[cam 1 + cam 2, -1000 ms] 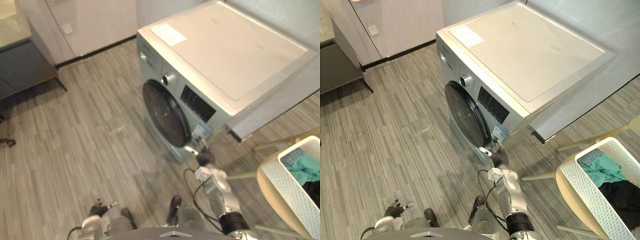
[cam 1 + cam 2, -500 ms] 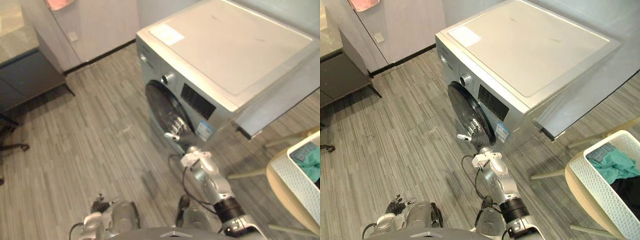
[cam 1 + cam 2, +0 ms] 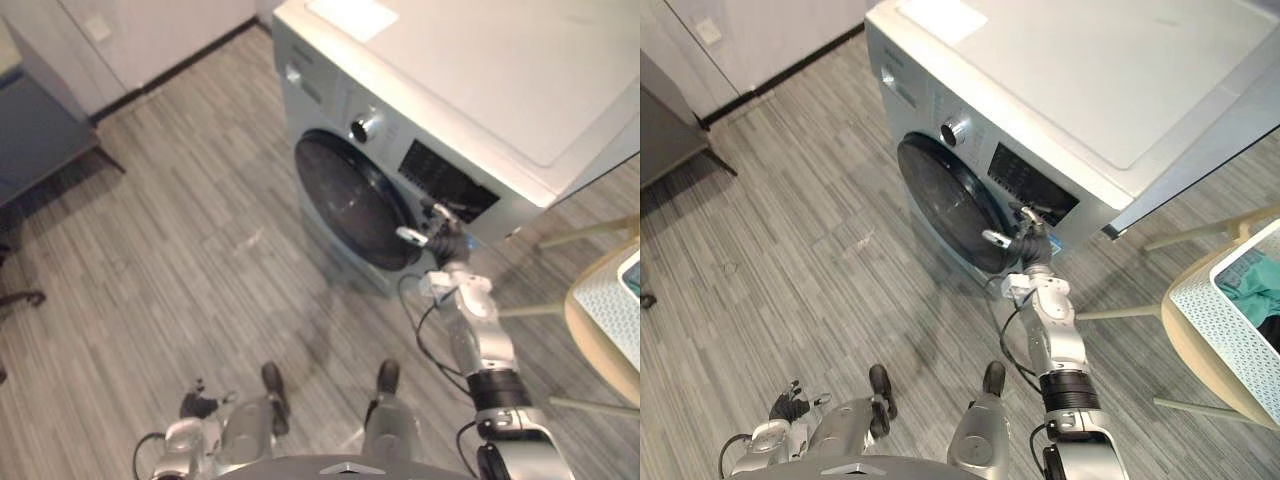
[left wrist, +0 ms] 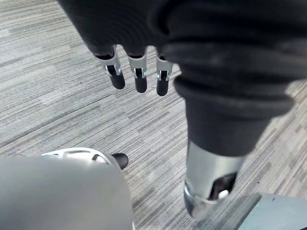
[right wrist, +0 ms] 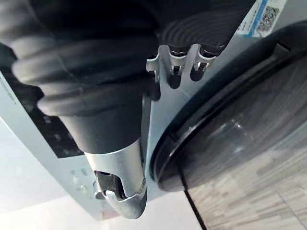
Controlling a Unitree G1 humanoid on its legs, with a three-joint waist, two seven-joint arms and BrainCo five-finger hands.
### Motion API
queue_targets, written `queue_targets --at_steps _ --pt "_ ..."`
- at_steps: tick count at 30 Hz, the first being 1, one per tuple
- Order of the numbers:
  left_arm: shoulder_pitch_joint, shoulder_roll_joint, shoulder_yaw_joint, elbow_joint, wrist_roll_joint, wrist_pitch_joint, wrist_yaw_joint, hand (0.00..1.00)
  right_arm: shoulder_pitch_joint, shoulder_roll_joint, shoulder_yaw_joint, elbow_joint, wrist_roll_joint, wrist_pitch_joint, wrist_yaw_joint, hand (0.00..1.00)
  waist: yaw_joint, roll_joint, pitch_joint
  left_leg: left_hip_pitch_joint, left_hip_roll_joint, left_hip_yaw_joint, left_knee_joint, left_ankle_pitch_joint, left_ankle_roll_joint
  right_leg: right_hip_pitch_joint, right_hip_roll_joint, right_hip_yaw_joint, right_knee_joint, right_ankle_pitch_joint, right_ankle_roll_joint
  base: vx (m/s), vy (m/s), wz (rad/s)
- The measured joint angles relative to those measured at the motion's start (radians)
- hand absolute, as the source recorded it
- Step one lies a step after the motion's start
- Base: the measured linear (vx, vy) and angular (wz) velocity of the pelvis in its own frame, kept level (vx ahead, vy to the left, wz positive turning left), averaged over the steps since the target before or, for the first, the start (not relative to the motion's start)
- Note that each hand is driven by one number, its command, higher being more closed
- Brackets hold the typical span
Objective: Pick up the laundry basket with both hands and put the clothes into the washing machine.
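My open right hand [image 3: 440, 235] is at the shut washer door [image 3: 350, 200]; basket [image 3: 1220, 325] untouched, left hand [image 4: 138, 72] hangs open.

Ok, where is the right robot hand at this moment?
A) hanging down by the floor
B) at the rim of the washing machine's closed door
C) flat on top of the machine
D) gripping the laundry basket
B: the right robot hand is raised to the rim of the dark round door on the washing machine, well apart from the laundry basket.
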Motion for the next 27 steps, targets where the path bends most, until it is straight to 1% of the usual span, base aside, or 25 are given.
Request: queue_targets --at_steps 2,5,7,8,10,11,12,13,14,16,17,18,19,20,21,22,23,24,27 --pt "-0.016 0.011 -0.014 -0.003 0.006 0.000 0.000 0.00 -0.022 -0.014 -0.018 0.001 -0.001 0.000 -0.017 0.00 0.000 0.000 0.027 -0.019 0.002 -0.007 0.017 -0.004 0.002 -0.007 0.001 -0.003 -0.001 0.002 0.000 -0.06 0.024 0.10" --pt "-0.024 0.023 -0.031 -0.007 0.011 0.000 0.000 0.00 -0.056 -0.029 -0.014 0.001 -0.002 -0.001 -0.018 0.00 0.002 0.000 0.041 -0.056 0.005 -0.007 0.031 -0.004 0.007 -0.038 0.001 -0.003 -0.006 0.016 -0.002 -0.07 0.007 -0.03" --pt "-0.033 0.035 -0.033 -0.009 0.027 -0.003 0.003 0.00 -0.100 -0.042 -0.013 0.014 -0.002 -0.001 -0.021 0.00 0.002 0.000 0.077 -0.070 0.007 -0.008 0.041 -0.004 0.009 -0.046 0.003 -0.002 -0.011 0.025 -0.011 -0.09 0.010 -0.01" --pt "-0.033 0.037 -0.033 -0.009 0.027 -0.003 0.005 0.00 -0.112 -0.046 -0.011 0.022 -0.002 -0.001 -0.021 0.00 0.003 -0.001 0.079 -0.080 0.007 -0.008 0.042 -0.004 0.008 -0.056 0.003 -0.002 -0.012 0.026 -0.014 -0.13 0.018 -0.02" --pt "-0.038 0.043 -0.033 -0.012 0.026 -0.003 0.012 0.00 -0.204 -0.063 -0.006 0.110 0.002 0.000 -0.026 0.00 0.006 0.002 0.110 -0.104 0.007 -0.009 0.050 0.003 0.011 -0.075 0.003 -0.003 -0.017 0.038 -0.021 -0.11 0.015 0.01" --pt "-0.038 0.044 -0.034 -0.020 0.024 -0.004 0.013 0.00 -0.261 -0.092 -0.003 0.167 0.006 0.005 -0.030 0.00 0.011 0.005 0.127 -0.120 0.007 -0.013 0.054 0.008 0.014 -0.086 0.003 -0.004 -0.021 0.046 -0.023 -0.11 0.013 0.05" --pt "-0.038 0.043 -0.035 -0.029 0.023 -0.003 0.017 0.00 -0.277 -0.107 0.005 0.172 0.009 0.004 -0.027 0.00 0.015 0.007 0.130 -0.132 0.006 -0.015 0.054 0.012 0.014 -0.095 0.003 -0.004 -0.024 0.052 -0.024 -0.11 0.016 0.07" --pt "-0.037 0.043 -0.038 -0.042 0.022 -0.003 0.020 0.00 -0.312 -0.124 0.025 0.188 0.010 0.004 -0.026 0.00 0.016 0.009 0.137 -0.147 0.005 -0.018 0.053 0.020 0.017 -0.107 0.003 -0.008 -0.027 0.058 -0.027 -0.09 0.018 0.15" --pt "-0.041 0.045 -0.050 -0.065 0.008 -0.004 0.020 0.00 -0.397 -0.146 0.057 0.258 0.010 0.005 -0.022 0.00 0.016 0.016 0.162 -0.153 0.000 -0.025 0.040 0.037 0.021 -0.106 0.001 -0.019 -0.037 0.071 -0.029 -0.08 0.020 0.18" --pt "-0.035 0.049 -0.084 -0.108 -0.002 -0.009 0.020 0.00 -0.477 -0.167 0.082 0.322 0.007 -0.001 -0.027 0.00 0.017 0.027 0.178 -0.162 -0.009 -0.027 0.011 0.063 0.024 -0.113 -0.004 -0.031 -0.050 0.086 -0.031 -0.10 0.026 0.19" --pt "-0.029 0.053 -0.100 -0.127 -0.019 -0.015 0.020 0.00 -0.504 -0.177 0.093 0.348 0.008 -0.002 -0.027 0.00 0.018 0.028 0.183 -0.167 -0.013 -0.024 -0.004 0.073 0.025 -0.125 -0.006 -0.031 -0.053 0.091 -0.037 -0.12 0.023 0.09" --pt "-0.030 0.057 -0.119 -0.147 -0.032 -0.022 0.020 0.00 -0.567 -0.190 0.113 0.408 0.008 0.000 -0.019 0.00 0.022 0.034 0.188 -0.181 -0.017 -0.021 -0.022 0.076 0.023 -0.144 -0.010 -0.032 -0.058 0.092 -0.038 -0.10 0.013 0.00" --pt "-0.031 0.054 -0.129 -0.162 -0.042 -0.025 0.021 0.00 -0.600 -0.190 0.114 0.434 0.008 0.001 -0.019 0.00 0.023 0.042 0.195 -0.184 -0.019 -0.021 -0.031 0.078 0.023 -0.147 -0.010 -0.036 -0.064 0.092 -0.038 -0.16 0.019 0.08" --pt "-0.033 0.048 -0.163 -0.187 -0.063 -0.036 0.021 0.00 -0.673 -0.192 0.114 0.510 0.009 0.006 -0.022 0.00 0.028 0.059 0.203 -0.190 -0.025 -0.021 -0.057 0.098 0.023 -0.157 -0.013 -0.048 -0.074 0.092 -0.039 -0.13 0.015 0.13" --pt "-0.035 0.041 -0.185 -0.207 -0.079 -0.040 0.022 0.00 -0.728 -0.195 0.107 0.572 0.009 0.008 -0.025 0.00 0.037 0.070 0.209 -0.195 -0.029 -0.021 -0.079 0.109 0.016 -0.166 -0.015 -0.058 -0.084 0.092 -0.039 -0.13 0.014 0.14" --pt "-0.039 0.031 -0.200 -0.214 -0.089 -0.047 0.022 0.00 -0.771 -0.198 0.092 0.624 0.011 0.010 -0.039 0.00 0.053 0.078 0.212 -0.197 -0.035 -0.020 -0.111 0.120 0.009 -0.177 -0.014 -0.060 -0.093 0.092 -0.039 -0.12 -0.002 0.18" --pt "-0.038 0.023 -0.214 -0.228 -0.112 -0.048 0.025 0.00 -0.794 -0.198 0.071 0.636 0.040 0.007 -0.037 0.00 0.060 0.085 0.216 -0.196 -0.040 -0.022 -0.157 0.143 0.004 -0.183 -0.012 -0.074 -0.105 0.092 -0.039 -0.14 -0.007 0.21" --pt "-0.041 0.024 -0.227 -0.229 -0.125 -0.047 0.029 0.00 -0.802 -0.198 0.053 0.638 0.056 0.005 -0.050 0.00 0.061 0.085 0.216 -0.194 -0.041 -0.023 -0.193 0.163 -0.003 -0.189 -0.011 -0.087 -0.108 0.092 -0.039 -0.15 -0.009 0.21" --pt "-0.046 0.006 -0.236 -0.235 -0.131 -0.047 0.038 0.00 -0.798 -0.191 0.025 0.640 0.061 0.010 -0.106 0.00 0.074 0.085 0.216 -0.193 -0.044 -0.023 -0.230 0.197 -0.008 -0.201 -0.010 -0.090 -0.106 0.093 -0.041 -0.11 -0.012 0.10"
